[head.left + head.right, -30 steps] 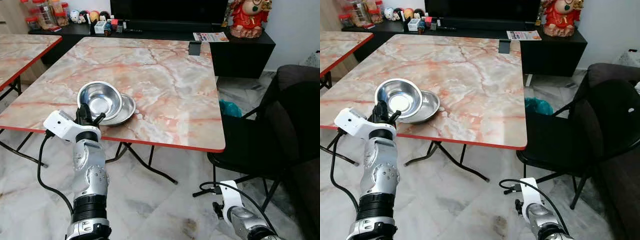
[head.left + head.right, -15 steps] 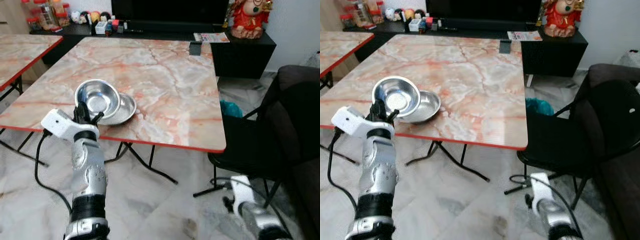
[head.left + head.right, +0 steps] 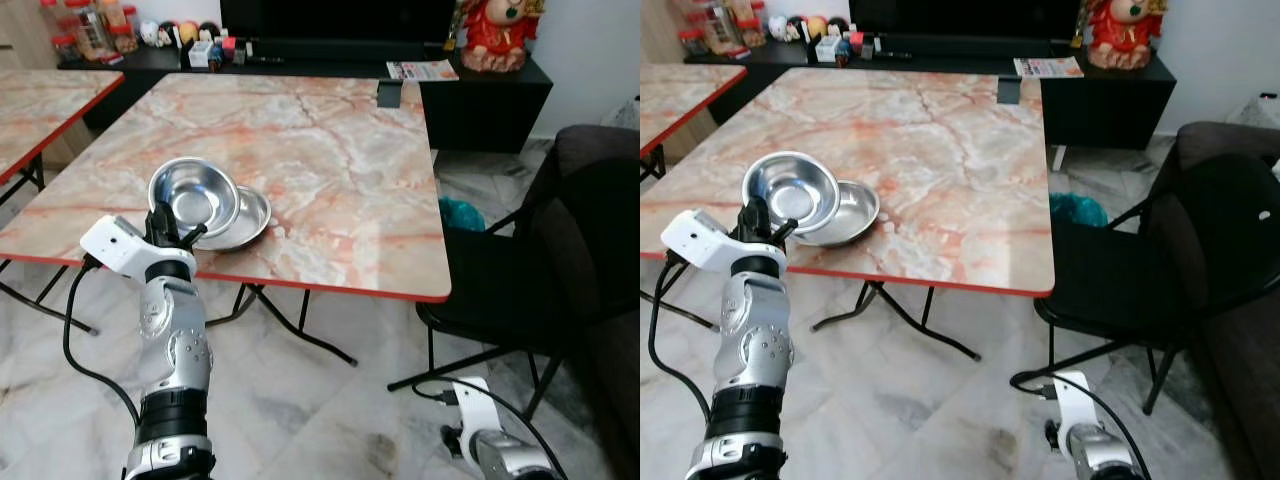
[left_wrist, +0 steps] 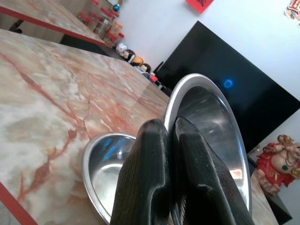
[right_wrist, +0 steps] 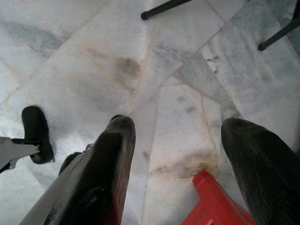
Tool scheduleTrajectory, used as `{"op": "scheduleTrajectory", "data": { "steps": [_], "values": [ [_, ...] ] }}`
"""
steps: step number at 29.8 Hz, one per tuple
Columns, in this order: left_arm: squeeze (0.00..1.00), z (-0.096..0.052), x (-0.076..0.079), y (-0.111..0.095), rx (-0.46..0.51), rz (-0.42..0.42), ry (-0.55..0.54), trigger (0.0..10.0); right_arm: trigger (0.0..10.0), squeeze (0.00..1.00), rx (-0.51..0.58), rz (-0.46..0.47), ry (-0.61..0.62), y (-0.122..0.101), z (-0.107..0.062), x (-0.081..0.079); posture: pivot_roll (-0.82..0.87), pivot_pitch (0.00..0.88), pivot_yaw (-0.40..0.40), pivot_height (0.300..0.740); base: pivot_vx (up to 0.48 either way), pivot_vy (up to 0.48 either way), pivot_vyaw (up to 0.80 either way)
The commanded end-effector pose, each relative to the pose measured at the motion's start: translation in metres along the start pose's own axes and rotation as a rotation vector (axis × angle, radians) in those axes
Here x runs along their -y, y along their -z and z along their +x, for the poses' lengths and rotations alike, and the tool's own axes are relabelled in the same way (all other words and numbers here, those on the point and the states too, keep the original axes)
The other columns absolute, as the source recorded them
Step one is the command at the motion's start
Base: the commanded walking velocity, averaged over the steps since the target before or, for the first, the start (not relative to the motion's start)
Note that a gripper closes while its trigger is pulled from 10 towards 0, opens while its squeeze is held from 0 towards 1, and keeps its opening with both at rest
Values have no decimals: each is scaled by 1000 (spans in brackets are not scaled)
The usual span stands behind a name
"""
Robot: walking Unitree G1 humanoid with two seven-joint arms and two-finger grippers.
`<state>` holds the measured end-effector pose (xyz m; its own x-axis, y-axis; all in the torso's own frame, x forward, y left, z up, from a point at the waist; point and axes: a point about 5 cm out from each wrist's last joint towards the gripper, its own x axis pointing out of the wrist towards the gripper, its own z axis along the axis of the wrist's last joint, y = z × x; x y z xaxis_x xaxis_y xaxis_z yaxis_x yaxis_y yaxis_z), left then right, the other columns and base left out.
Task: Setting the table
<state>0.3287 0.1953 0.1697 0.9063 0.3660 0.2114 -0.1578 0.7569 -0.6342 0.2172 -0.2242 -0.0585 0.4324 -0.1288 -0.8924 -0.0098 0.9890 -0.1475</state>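
Two steel bowls are near the front left edge of the marble table (image 3: 330,170). The upper bowl (image 3: 195,198) is tilted and lifted, held clear of the lower bowl (image 3: 248,222), which lies flat on the table. My left gripper (image 3: 172,232) is shut on the near rim of the upper bowl; in the left wrist view its fingers (image 4: 154,178) pinch that rim, with the upper bowl (image 4: 213,122) rising behind them and the lower bowl (image 4: 105,171) beneath. My right gripper (image 5: 180,154) hangs low over the floor, open and empty.
A black chair (image 3: 560,260) stands at the table's right side. A second marble table (image 3: 40,110) is at the left. A dark TV cabinet (image 3: 330,60) with jars, small toys and a red figurine (image 3: 492,35) runs along the back. A red object (image 5: 220,201) lies on the floor under my right gripper.
The upper bowl is still tipped and lifted in my left gripper. My right arm has swung slightly down by the floor. The lower bowl has not moved.
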Motion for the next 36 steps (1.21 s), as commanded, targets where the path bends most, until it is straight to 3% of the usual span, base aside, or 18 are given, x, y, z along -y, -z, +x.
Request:
{"op": "scheduleTrajectory", "data": {
  "steps": [1, 7, 15, 19, 30, 36],
  "values": [
    [0, 0, 0, 3, -9, 8, 7, 10000, 10000, 0, -23, 6, -11, 8, 1, -1, -110, 45, 16, 740, 0, 0, 0],
    [0, 0, 0, 5, -18, 11, 7, 10000, 10000, 0, -85, -8, -22, 30, 2, 4, -121, 35, 12, 740, 0, 0, 0],
    [0, 0, -3, 5, -23, 31, 10, 10000, 10000, 0, -72, -56, -29, 28, 3, -3, -132, 42, 13, 740, 0, 0, 0],
    [0, 2, 5, 1, 3, 28, 37, 10000, 10000, 0, -57, -64, -45, 26, 4, -8, -117, 42, 9, 740, 0, 0, 0],
    [0, 3, -3, -6, 38, 43, -30, 10000, 10000, 0, -22, -49, -90, 23, 4, -11, -105, 41, -5, 740, 0, 0, 0],
    [0, 4, -7, -9, 54, 47, -61, 10000, 10000, 0, -14, -51, -100, 15, 3, -12, -103, 38, -8, 740, 273, 0, 0]
  ]
}}
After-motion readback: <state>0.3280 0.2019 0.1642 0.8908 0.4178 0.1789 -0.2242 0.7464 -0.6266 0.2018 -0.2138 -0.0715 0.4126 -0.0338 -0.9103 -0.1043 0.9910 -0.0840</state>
